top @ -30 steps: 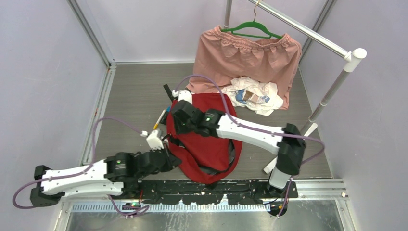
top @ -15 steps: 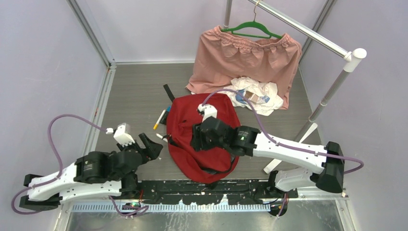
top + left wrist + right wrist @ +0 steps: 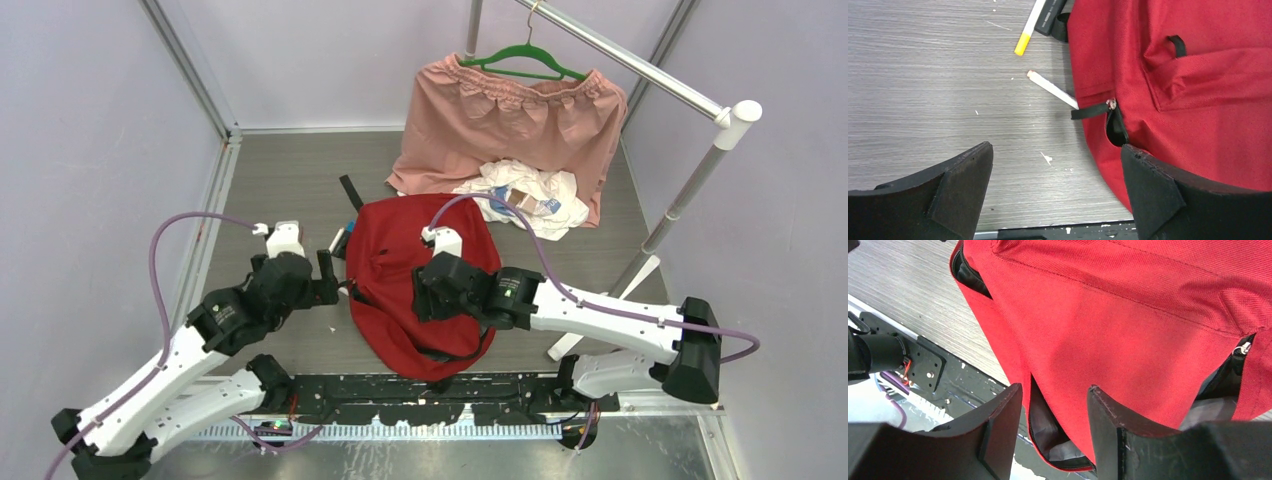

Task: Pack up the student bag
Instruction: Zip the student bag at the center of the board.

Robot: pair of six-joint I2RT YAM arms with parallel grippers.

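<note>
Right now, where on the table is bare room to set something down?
The far left of the table, between the frame rail and the student bag, is bare. Crowded: pens at the bag's left edge, white cloth and pink garment behind it.

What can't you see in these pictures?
- Inside the student bag: the right wrist view shows only grey lining at the opening.
- Yellow-tipped marker: left wrist view, cut off by the top edge.
- White pen: same view, one end hidden under the bag.
- Prints on the white cloth: too small in the top view.
</note>
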